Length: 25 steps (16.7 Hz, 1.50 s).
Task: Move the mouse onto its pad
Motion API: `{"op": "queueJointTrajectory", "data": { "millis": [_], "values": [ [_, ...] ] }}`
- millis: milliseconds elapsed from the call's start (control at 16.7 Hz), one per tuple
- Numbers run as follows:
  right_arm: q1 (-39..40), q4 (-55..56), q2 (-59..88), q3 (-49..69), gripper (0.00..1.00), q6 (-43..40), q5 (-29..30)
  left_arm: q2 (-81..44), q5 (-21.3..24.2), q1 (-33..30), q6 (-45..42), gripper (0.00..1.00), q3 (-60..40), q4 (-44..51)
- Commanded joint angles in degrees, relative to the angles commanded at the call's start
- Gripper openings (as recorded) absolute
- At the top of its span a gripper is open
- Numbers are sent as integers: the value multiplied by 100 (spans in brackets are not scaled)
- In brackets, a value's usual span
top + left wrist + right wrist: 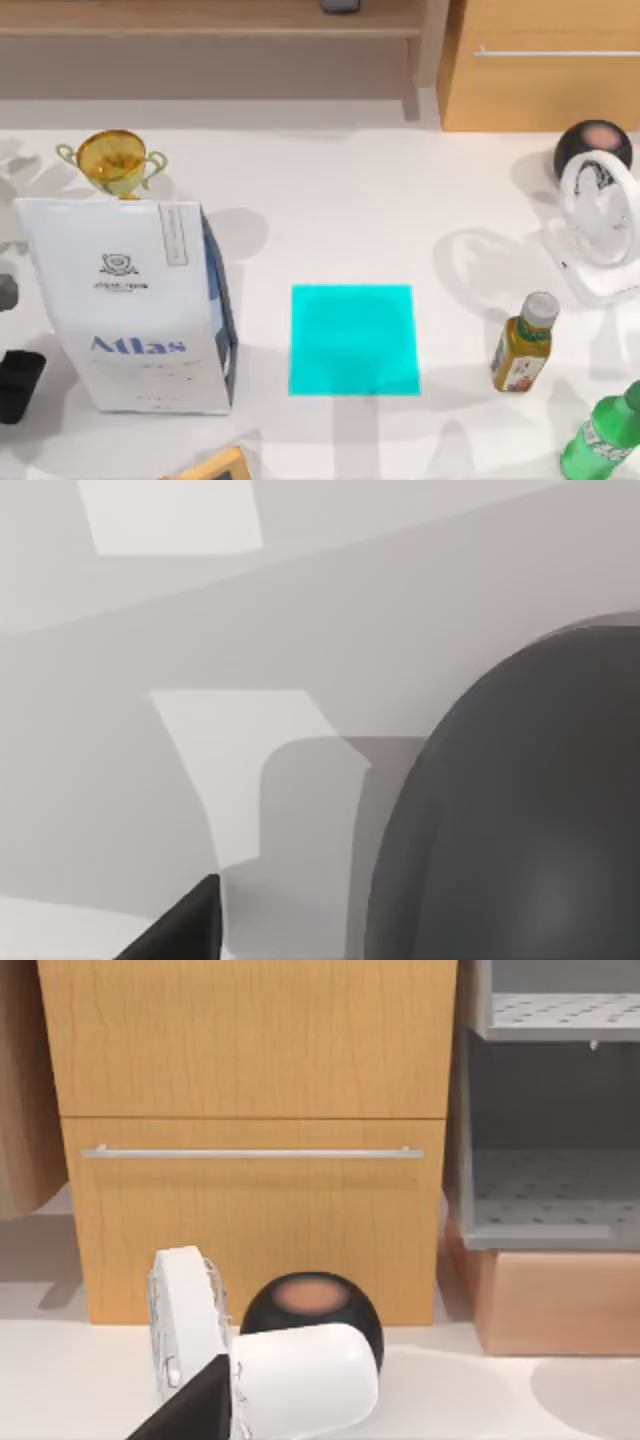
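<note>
— Well, found the flat bright cyan rectangular pad [354, 340] yet?

— Yes. Lying flat on the white table [330, 200], about mid-table, slightly toward the near edge. Thin, plain, unmarked, evenly coloured, sides square to the table's edges, whole surface in sight.

— And around it?

— On the left, close by but not touching, standing upright: tall white paper bag printed "Atlas" in blue [125, 305], wider than the pad. Behind that, a small gold two-handled trophy cup [112, 160]. On the right, apart from the pad: small yellow-green bottle with a grey cap [523, 345]. Farther right, at the near corner: green plastic bottle [605, 435]. At the back right: white caged desk fan [598, 230], with a black ball-shaped speaker with a pinkish top [593, 148] just behind it.

— Any sign of the mouse?

— Hard to say. Black blocky shape [18, 385] at the table's left edge, beside the bag; cannot tell whether mouse or arm part.

— And the grippers?

— Left gripper [170, 935]: dark wedge in the left wrist view, next to a big dark grey rounded mass [520, 810] of unclear identity. Spread or pressed together: cannot tell. Right gripper [190, 1405]: pointed toward the fan and speaker, with a light wooden drawer cabinet with a silver bar handle [250, 1080] behind them. Grip likewise impossible to judge.
</note>
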<state>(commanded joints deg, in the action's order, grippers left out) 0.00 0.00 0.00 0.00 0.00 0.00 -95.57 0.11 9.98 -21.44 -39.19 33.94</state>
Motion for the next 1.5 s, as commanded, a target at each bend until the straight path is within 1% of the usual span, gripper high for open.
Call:
{"op": "queueJointTrajectory", "data": {
  "millis": [240,300,480,600,840,960,1080,1380,1500],
  "values": [
    [0,0,0,0,100,0,0,0,0,0,0,0,0,0],
    [0,0,0,0,100,0,0,398,46,17,-9,0,-191,414],
    [0,0,0,0,100,0,0,500,45,22,-18,0,-410,639],
    [0,0,0,0,100,0,0,665,44,22,-12,0,-719,1089],
    [0,0,0,0,100,0,0,999,45,12,-1,0,-1288,2381],
    [0,0,0,0,100,0,0,1234,46,3,13,0,-1596,2800],
    [0,0,0,0,100,0,0,1386,46,-7,30,0,-1757,2973],
    [0,0,0,0,100,0,0,1369,43,5,20,0,-1746,2963],
    [0,0,0,0,100,0,0,1331,60,-13,-146,0,-1870,2931]
  ]
}}
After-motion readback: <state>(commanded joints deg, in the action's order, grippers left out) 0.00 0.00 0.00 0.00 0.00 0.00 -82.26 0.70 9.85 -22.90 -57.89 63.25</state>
